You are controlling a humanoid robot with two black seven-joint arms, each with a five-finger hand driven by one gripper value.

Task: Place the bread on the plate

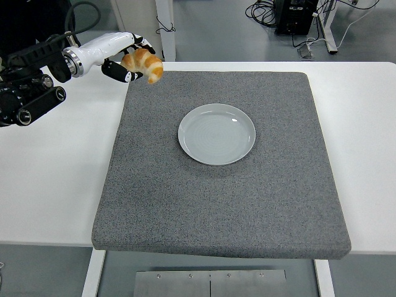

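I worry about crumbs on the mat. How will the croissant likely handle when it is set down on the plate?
Held in the left hand, the croissant looks puffy and light, so probably easy to carry. Its browned, flaky-looking crust may shed crumbs or dent under the fingers. Its curved shape might rock slightly on the plate, though it seems unlikely to roll off.

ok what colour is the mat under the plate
Speckled dark grey, seen clearly in the head view: the mat covers the white table under the pale grey plate.

We see a grey mat (235, 198) spread over most of a white table (365, 154). Beyond the table's far edge lies a grey floor, with black cables (263, 9) and a white table leg (165, 28).
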